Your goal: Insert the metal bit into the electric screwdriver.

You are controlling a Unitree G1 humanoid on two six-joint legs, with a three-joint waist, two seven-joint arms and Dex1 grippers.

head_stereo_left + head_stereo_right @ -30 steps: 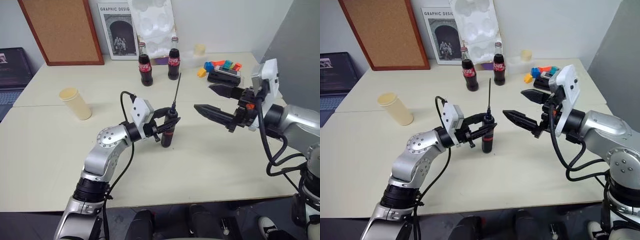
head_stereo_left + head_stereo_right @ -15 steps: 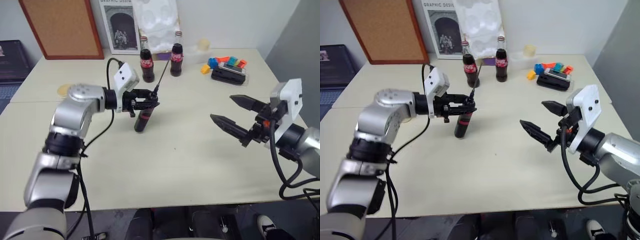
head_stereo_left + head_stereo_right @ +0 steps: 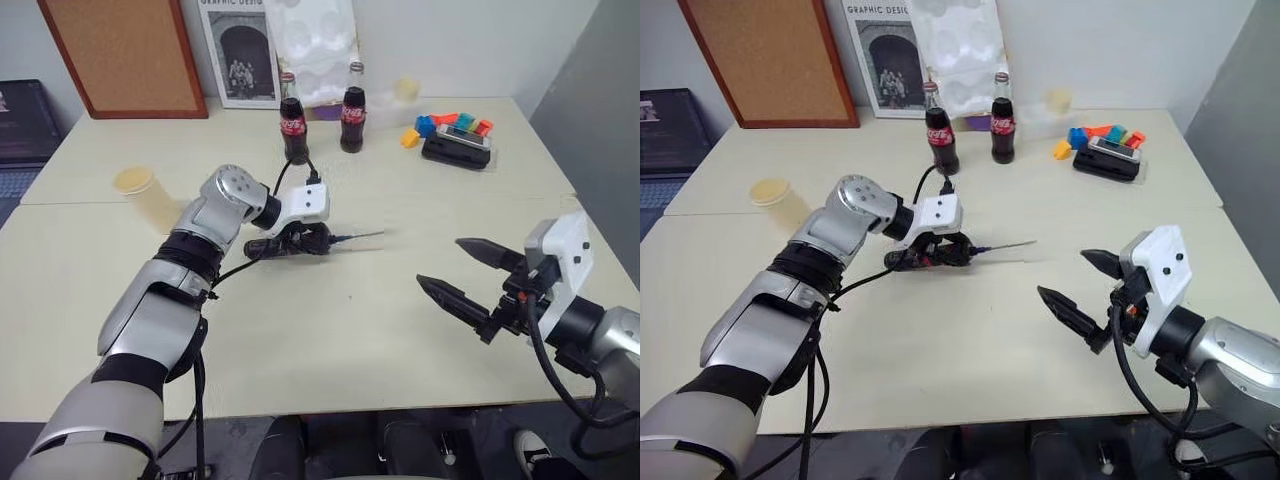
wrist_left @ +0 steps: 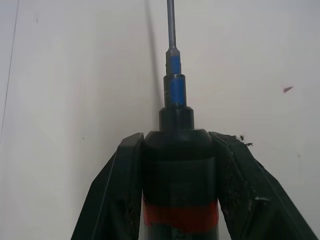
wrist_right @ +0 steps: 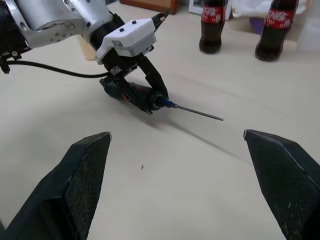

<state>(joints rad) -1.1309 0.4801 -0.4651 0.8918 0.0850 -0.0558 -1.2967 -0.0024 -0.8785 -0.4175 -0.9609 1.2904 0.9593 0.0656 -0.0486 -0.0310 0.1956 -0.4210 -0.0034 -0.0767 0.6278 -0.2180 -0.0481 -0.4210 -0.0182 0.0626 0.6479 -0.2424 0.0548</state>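
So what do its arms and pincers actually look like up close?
Both arms are silver-grey metal with black joint bands and loose black cables. Each wrist carries a white box. The left tool and right tool each have two black, tapered, pointed fingers; the right wrist shows a small orange part.

Just above the table, the screwdriver is held level in the left gripper near the middle, the bit sticking out of its nose toward the right edge. Two bottles stand behind it near the far edge. A cup stands toward the left edge, blocks at the far right corner.
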